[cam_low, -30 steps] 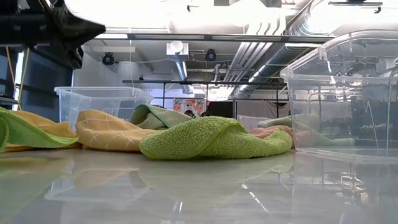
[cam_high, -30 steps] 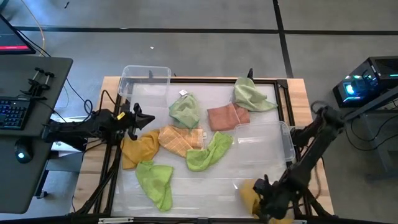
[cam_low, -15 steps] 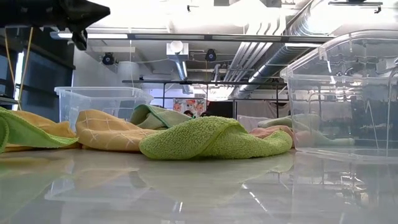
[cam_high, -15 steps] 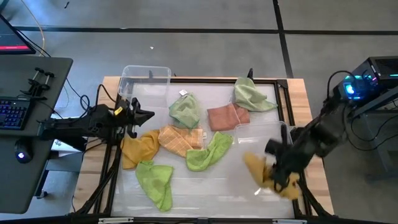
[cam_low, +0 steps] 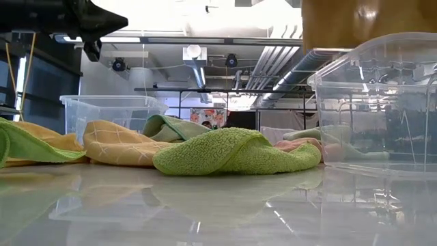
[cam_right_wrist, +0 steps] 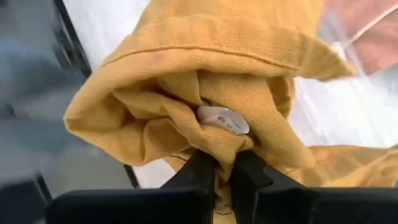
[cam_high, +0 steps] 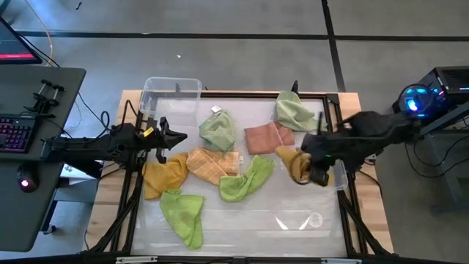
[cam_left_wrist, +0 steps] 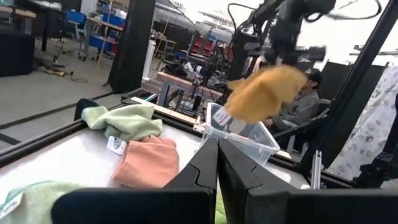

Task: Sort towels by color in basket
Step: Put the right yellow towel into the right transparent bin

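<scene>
The right gripper [cam_right_wrist: 222, 171] hangs above the clear bin [cam_high: 331, 163] at the table's [cam_high: 249, 213] right edge, fingers pinched tight on a mustard towel [cam_high: 296, 163]. To finish well, centre the towel over the bin's opening before letting go. The left gripper [cam_high: 176, 136], fingers closed, waits far from the bin.

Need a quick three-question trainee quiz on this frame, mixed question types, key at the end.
1. True or false: the right gripper holds a mustard towel in the air.
2. Which cloth lies nearest the clear bin at the table's far left corner? A) salmon towel B) pale green towel
3. Fill in: the left gripper is ____ and holds nothing.

Key: 1 true; 2 B; 3 shut.
</scene>
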{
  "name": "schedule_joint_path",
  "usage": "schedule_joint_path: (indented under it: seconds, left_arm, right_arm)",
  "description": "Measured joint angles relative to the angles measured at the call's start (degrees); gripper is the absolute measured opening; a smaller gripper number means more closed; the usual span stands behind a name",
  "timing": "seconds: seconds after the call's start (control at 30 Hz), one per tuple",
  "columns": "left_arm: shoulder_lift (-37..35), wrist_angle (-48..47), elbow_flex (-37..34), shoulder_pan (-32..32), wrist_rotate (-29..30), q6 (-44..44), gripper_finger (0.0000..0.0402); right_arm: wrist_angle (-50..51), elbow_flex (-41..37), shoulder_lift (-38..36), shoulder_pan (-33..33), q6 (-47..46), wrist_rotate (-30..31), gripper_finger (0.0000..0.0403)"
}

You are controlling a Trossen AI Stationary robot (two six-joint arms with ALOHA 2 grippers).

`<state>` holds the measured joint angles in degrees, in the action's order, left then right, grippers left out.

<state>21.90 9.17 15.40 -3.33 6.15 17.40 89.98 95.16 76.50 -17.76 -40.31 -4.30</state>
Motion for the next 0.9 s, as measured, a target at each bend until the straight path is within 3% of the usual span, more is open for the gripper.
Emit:
schedule_joint_path:
  seconds: [0.1,0.27,0.37,0.7,0.9]
  left_arm:
    - [0.17,0.07,0.0,0.0,0.0,0.46,0.0]
    - [0.12,0.38,0.0,0.02,0.01,0.51,0.0]
    - [0.12,1.19,-0.02,0.02,0.02,0.51,0.0]
    - [0.25,1.01,-0.02,0.02,0.46,1.99,0.0]
    - [0.71,0.96,-0.01,0.01,0.5,2.08,0.0]
  right_arm:
    - [0.04,-6.38,0.03,1.75,10.05,-3.67,0.0017]
    - [0.03,-16.88,0.03,1.97,24.95,-2.96,0.0019]
    - [0.07,-22.42,0.05,2.21,28.78,-2.25,0.0029]
    - [-3.84,-32.55,0.05,2.41,29.83,-1.74,0.0049]
    - [-6.73,-31.13,0.03,2.41,26.58,-3.67,0.0107]
